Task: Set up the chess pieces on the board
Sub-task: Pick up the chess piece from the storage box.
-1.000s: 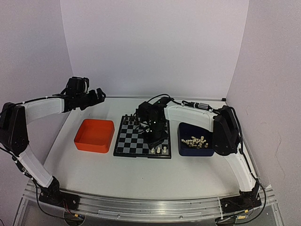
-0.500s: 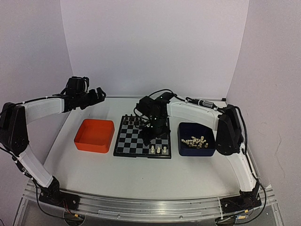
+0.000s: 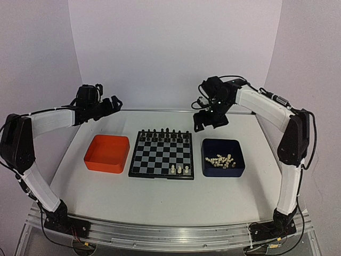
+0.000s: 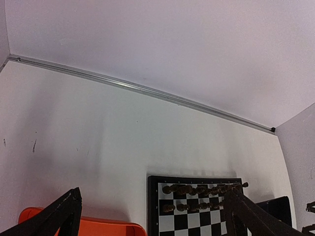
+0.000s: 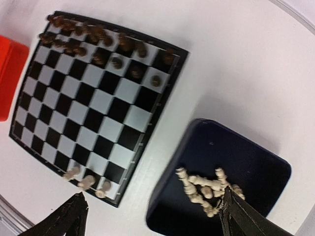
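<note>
Holding: nothing; my right claw hangs high, jaws spread wide, the gap between them bare
Straight below the claw: the dark blue tray, with a heap of loose cream chess pieces lying tipped over in it
Below and to the claw's left: the board, flat on the table, just beside that tray
Board edge nearest my base: three cream pieces standing in a row, at the corner closest to the tray
Board's far two rows: black pieces, which look to be all in place
Farther left of the claw: the orange tray beyond the board, and above it my left claw, raised, also wide open and empty
Progress: early on the cream side, I judge; three are placed, and the rest are in the tray, to be fetched one by one
</note>
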